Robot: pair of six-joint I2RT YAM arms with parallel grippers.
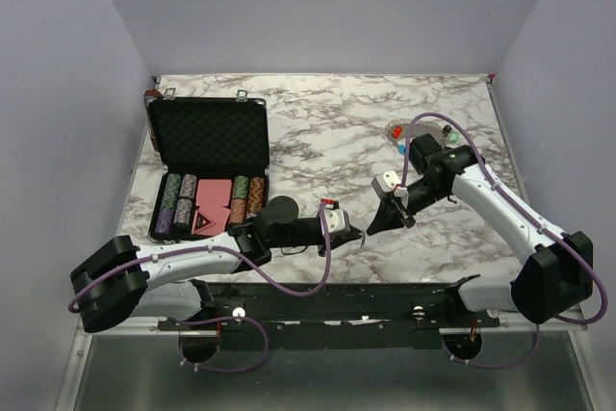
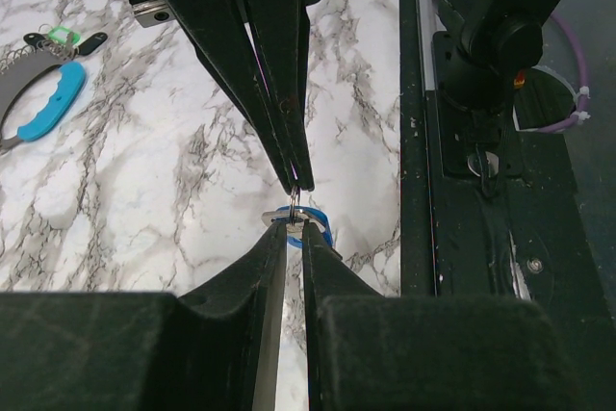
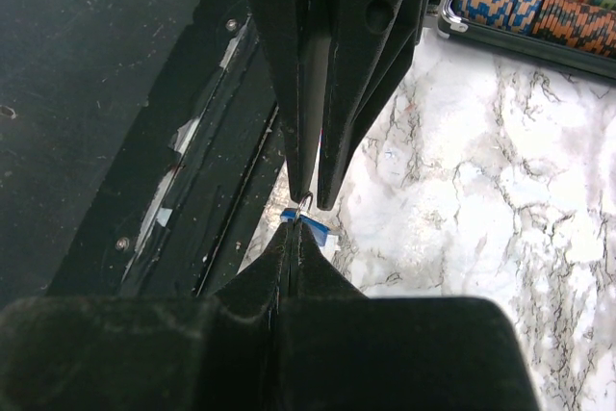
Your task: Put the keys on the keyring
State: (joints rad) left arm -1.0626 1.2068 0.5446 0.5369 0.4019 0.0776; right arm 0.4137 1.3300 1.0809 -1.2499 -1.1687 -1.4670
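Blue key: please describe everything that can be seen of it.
The blue key is tiny, with a blue plastic head and a small metal ring at one end. It is over the marble table, near its front edge, pinched between the tips of the left hand and the right hand, which meet there. The hands hide most of it; its blade shows only in part.

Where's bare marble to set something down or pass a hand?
Free: marble between the black case and the keyring, and the strip behind them. Crowded: front centre, where the left gripper and right gripper both grip the blue key.
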